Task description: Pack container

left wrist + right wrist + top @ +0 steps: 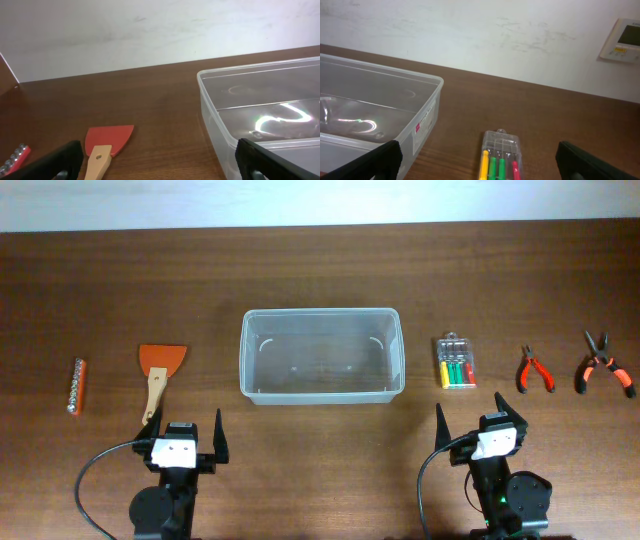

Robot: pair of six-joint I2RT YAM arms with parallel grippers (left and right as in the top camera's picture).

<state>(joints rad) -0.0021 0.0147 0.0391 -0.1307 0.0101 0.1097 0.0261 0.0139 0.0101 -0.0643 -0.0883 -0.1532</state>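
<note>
The clear container [322, 312] stands empty at the table's middle. My left gripper [184, 430] is open near the front edge, left of the container, with nothing between its fingers. Just ahead of it lies an orange scraper [159, 372] with a wooden handle; the left wrist view shows this scraper [107, 143] between the spread fingers and the container [216, 110] at the right. My right gripper [478, 420] is open and empty at the front right. A clear case of coloured screwdrivers [455, 361] lies ahead of it, with the case [501, 151] centred in the right wrist view.
A red strip of bits [76, 385] lies at the far left. Two red-handled pliers [535, 370] [604, 364] lie at the far right. A white wall runs behind the table's far edge, with a thermostat [623, 39] on it.
</note>
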